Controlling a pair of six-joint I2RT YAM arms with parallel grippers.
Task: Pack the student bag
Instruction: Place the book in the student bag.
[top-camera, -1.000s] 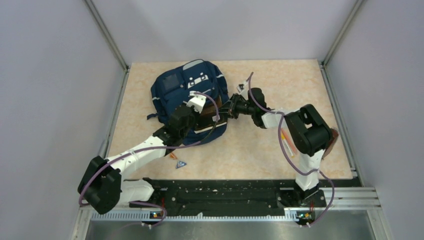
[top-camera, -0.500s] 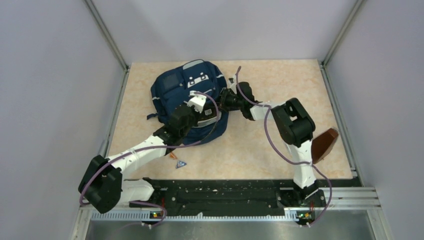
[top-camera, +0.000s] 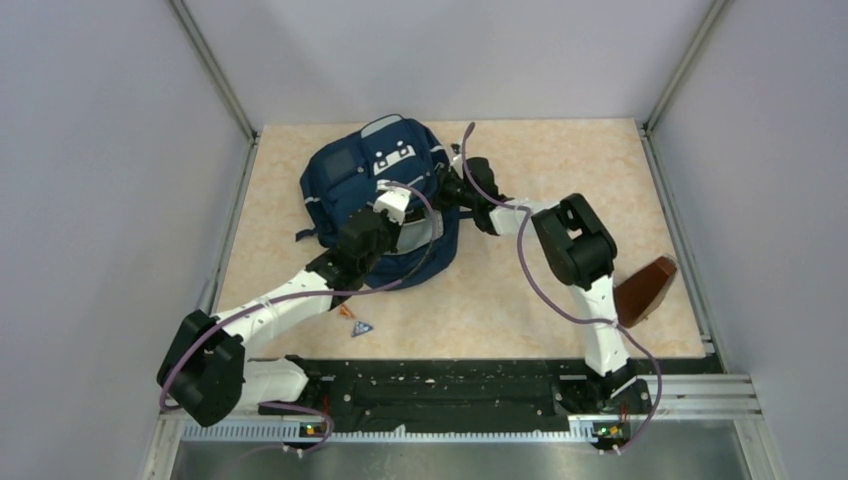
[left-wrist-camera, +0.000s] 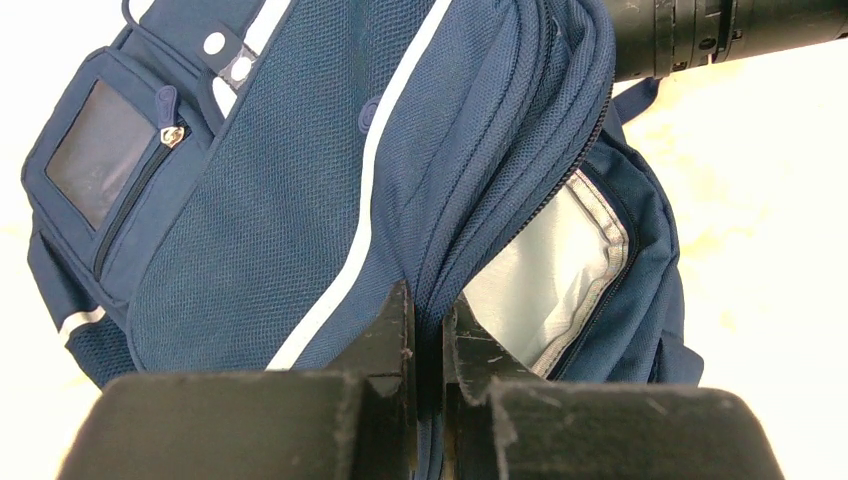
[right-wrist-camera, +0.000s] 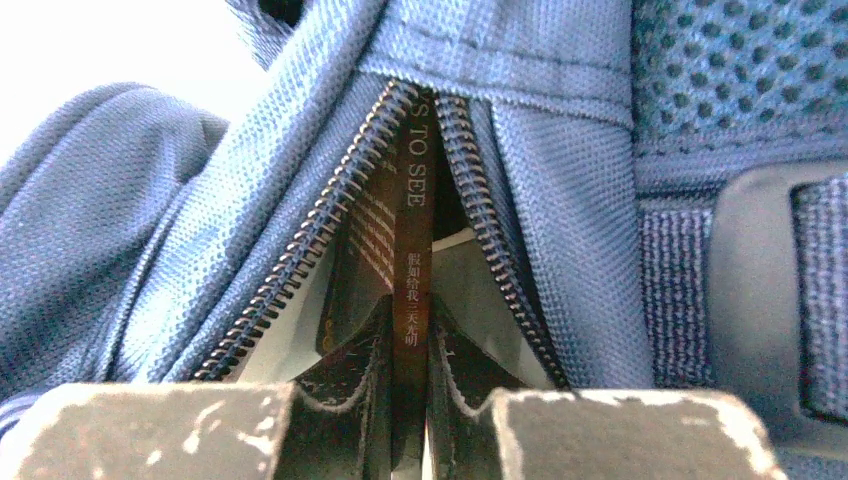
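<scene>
"Navy blue fabric student bag (top-camera: 365, 175), one, large, with pale stripes: where did it lie?"
"Flat on the beige marbled table (top-camera: 560, 160), toward its far left part, with both arms reaching to it."
"Left gripper (left-wrist-camera: 425, 330)?"
"Clamped on a fold of the bag's blue mesh at the edge of the main opening. The pale grey lining (left-wrist-camera: 545, 280) showed just beside its fingers."
"Right gripper (right-wrist-camera: 408, 340)?"
"Just opening to let go of the spine of a thin dark brown book (right-wrist-camera: 412, 230) with gilt lettering. The spine stood between the two rows of dark zip teeth (right-wrist-camera: 330, 230), partly inside the opening."
"Loose items?"
"One brown flat object (top-camera: 645, 290) near the table's right edge, well apart from the bag, kind not made out. One small blue triangular piece (top-camera: 362, 328) near the front edge, with a small orange item (top-camera: 347, 312) just beside it. The orange item was too small to identify."
</scene>
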